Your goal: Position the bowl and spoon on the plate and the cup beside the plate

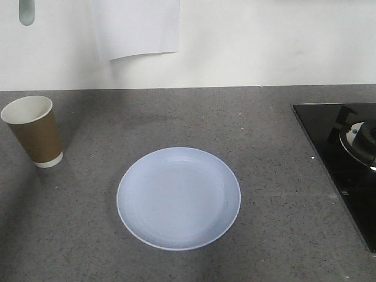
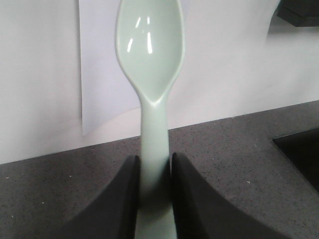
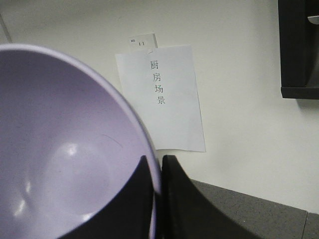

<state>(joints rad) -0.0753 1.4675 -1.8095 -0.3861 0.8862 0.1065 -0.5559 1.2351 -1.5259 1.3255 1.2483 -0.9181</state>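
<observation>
Speckled grey countertop (image 1: pixel 282 194) carries your smooth round plate (image 1: pixel 178 198), with the tapered paper cup (image 1: pixel 34 130) well left of it. Your left gripper (image 2: pixel 155 174) clamps the glossy spoon (image 2: pixel 151 59) upright by its handle; your right gripper (image 3: pixel 158 199) pinches the smooth bowl (image 3: pixel 60 149) rim.

left hand (image 2: pixel 154 199) pinches the spoon (image 2: pixel 151 55) handle; right hand (image 3: pixel 155 199) clamps the bowl (image 3: pixel 60 164) rim.

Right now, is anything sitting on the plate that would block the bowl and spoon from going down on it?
Nothing visible does. The plate lies bare on the counter, and the cup stands well off to its side. The right claw grips the bowl by its rim; the left claw holds the spoon.
</observation>
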